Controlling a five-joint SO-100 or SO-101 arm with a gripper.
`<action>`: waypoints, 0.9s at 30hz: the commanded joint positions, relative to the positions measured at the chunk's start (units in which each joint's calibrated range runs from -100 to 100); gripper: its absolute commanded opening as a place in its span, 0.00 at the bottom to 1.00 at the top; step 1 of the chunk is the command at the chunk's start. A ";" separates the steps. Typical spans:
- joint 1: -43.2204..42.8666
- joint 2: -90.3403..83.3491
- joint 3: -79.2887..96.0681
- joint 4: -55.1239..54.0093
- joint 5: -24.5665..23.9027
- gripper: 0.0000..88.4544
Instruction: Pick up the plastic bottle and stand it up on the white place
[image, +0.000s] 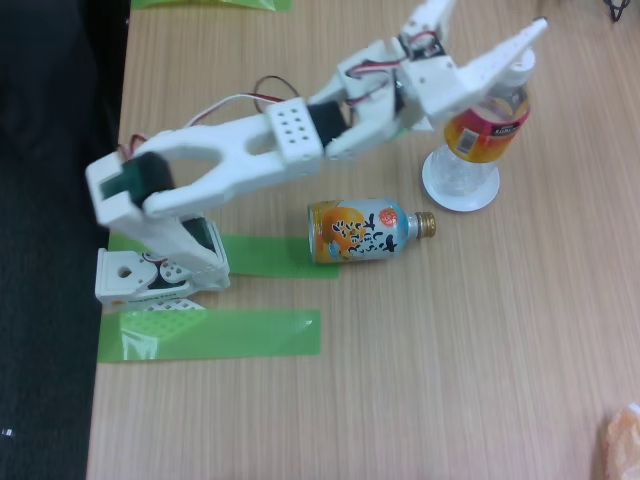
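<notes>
Fixed view, looking down at an angle on a wooden table (450, 380).

Hard to read: the bottle's cap (517, 68) sits right behind the tip of the lower gripper finger (520, 45), so only a whitish blur of it shows. Upper finger runs off toward the top edge. Label text too small and soft to read; a barcode patch visible on its left part. Something pale orange is cut off at the bottom-right corner (622, 440), can't tell what it is. Dark objects clipped at the top-right corner, also unidentifiable.

Plastic bottle (487, 125): slim, clear, standing roughly upright on the white plate (440, 185), leaning a little toward the upper right in this view. Label band is orange and yellow with a red stripe. The clear lower body blends into the plate, so the exact contact edge is unclear.

Gripper (490, 30): jaws spread wide in a V, nothing clamped. Lower finger overlaps the bottle's top in the picture; can't tell whether it touches it.

Arm is white, reaching from its base (150, 275) at left across to the plate. Base sits by strips of green tape (210, 335).

A shorter bottle (365, 230), orange and light blue with a gold cap, lies on its side between base and plate, cap pointing right, clear of the plate.
</notes>
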 joint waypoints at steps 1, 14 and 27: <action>0.20 -8.99 -0.86 2.78 -1.90 0.45; 5.23 -32.67 13.36 7.67 -20.06 0.45; 8.94 -67.11 40.61 7.33 -40.94 0.45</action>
